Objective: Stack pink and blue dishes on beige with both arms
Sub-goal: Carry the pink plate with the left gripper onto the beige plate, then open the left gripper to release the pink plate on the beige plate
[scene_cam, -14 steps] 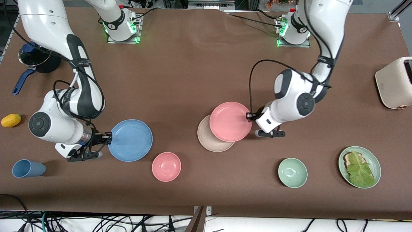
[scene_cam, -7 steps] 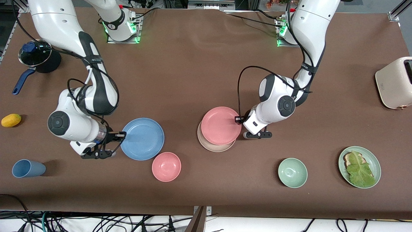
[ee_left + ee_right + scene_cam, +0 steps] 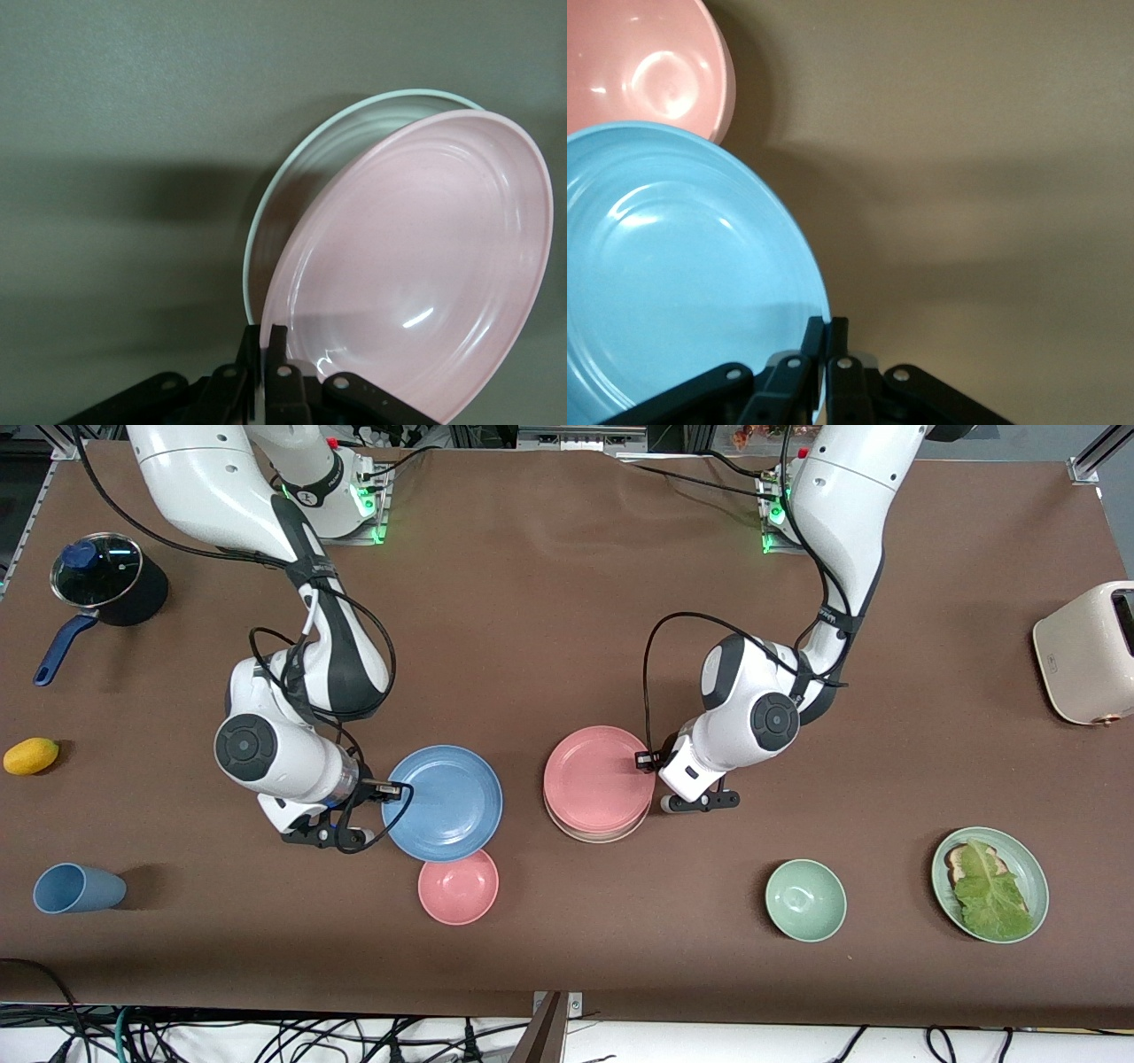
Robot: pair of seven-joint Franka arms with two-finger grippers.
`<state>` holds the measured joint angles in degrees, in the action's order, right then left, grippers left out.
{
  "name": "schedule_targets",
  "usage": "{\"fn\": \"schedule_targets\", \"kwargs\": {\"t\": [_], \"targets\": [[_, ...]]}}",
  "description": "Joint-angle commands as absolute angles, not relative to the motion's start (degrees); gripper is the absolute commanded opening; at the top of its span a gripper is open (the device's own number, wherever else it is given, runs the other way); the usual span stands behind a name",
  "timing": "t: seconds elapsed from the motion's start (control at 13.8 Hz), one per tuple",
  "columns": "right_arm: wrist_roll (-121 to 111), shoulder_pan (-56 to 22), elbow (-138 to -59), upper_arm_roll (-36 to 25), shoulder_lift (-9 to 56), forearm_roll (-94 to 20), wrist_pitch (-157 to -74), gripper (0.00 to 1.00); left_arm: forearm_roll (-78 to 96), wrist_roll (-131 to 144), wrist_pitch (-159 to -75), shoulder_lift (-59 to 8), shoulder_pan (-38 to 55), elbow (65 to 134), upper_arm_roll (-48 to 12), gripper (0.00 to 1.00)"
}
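While both arms carry a plate by the rim, the scene reads as follows, every place given relative to the beige plate.

Beige plate (image 3: 592, 834): mid-table, almost wholly covered; only a crescent of rim shows on the side nearer the front camera.

Pink plate (image 3: 595, 778): directly over the beige plate, nearly centred; in the left wrist view it looks tilted with a gap beneath, so probably not yet seated.

Left gripper (image 3: 646, 760): at the pink plate's edge toward the left arm's end, jaws pinched onto the rim; an edge hold keeps the fingers clear of the stack when the plate drops.

Blue plate (image 3: 446, 801): beside the beige plate toward the right arm's end, apart from it, overlapping the rim of the pink bowl (image 3: 458, 886) and apparently held above it.

Right gripper (image 3: 388, 787): jaws clamped thin on the blue plate's rim on the side away from the beige plate, so the plate leads.

Stage: judged as pink being placed, blue waiting its turn.
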<state>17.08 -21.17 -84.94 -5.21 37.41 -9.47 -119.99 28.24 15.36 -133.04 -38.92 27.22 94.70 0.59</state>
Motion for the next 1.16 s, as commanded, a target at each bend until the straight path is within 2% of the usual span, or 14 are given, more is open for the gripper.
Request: {"fn": "schedule_targets", "kwargs": {"t": [0.0,0.15,0.22,0.29,0.51,0.58,0.8,1.09], "targets": [[19.68,-22.06,-84.11,-5.36,36.91,-9.67,-118.65,0.00,29.79,15.56,-132.80,-40.96,27.86,91.58,1.32,0.04],[19.78,-22.15,-84.11,-5.36,36.91,-9.67,-118.65,0.00,29.88,15.56,-132.80,-41.22,27.60,91.50,1.41,0.56],[19.78,-22.06,-84.11,-5.36,36.91,-9.67,-118.65,0.00,29.88,15.56,-132.72,-41.22,27.51,91.49,1.41,0.66],[19.78,-22.15,-84.11,-5.36,36.91,-9.67,-118.65,0.00,29.71,14.95,-132.71,-40.79,27.42,91.41,1.41,0.98],[20.91,-22.15,-84.11,-5.36,36.91,-10.19,-118.65,0.00,29.10,14.85,-131.06,-38.07,26.72,91.14,1.49,1.00],[22.75,-22.24,-84.11,-5.27,36.91,-10.28,-118.65,0.00,28.74,14.68,-128.09,-36.75,26.02,91.06,1.58,1.00],[29.59,-26.43,-84.11,-5.27,36.91,-10.02,-118.74,0.00,25.51,9.53,-116.76,-32.71,22.17,90.09,2.63,1.00],[42.60,-32.33,-81.74,-5.27,37.35,-9.84,-119.00,0.00,19.43,-3.66,-99.09,-30.50,11.98,83.16,2.64,1.00]]}}
